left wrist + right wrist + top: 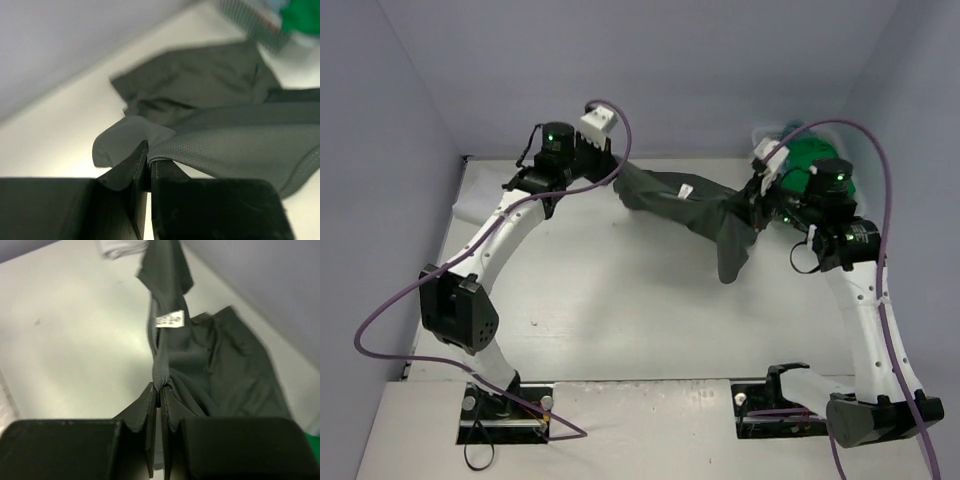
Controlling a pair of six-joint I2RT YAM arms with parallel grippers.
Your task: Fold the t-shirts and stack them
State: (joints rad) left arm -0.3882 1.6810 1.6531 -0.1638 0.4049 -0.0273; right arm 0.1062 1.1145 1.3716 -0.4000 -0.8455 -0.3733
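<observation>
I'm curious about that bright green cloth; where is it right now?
The green shirt sits at the far right corner of the table in the top view, just behind the right arm, beyond the dark grey shirt.

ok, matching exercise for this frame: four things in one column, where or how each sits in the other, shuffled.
Things:
1. dark grey t-shirt
2. green t-shirt
3. white label
4. left gripper

States:
A. far right corner of the table
B. on the dark cloth, ahead of the right gripper
C. stretched out, pinched at both ends
D. shut on a shirt edge, far left

Pairs: 1-C, 2-A, 3-B, 4-D
</observation>
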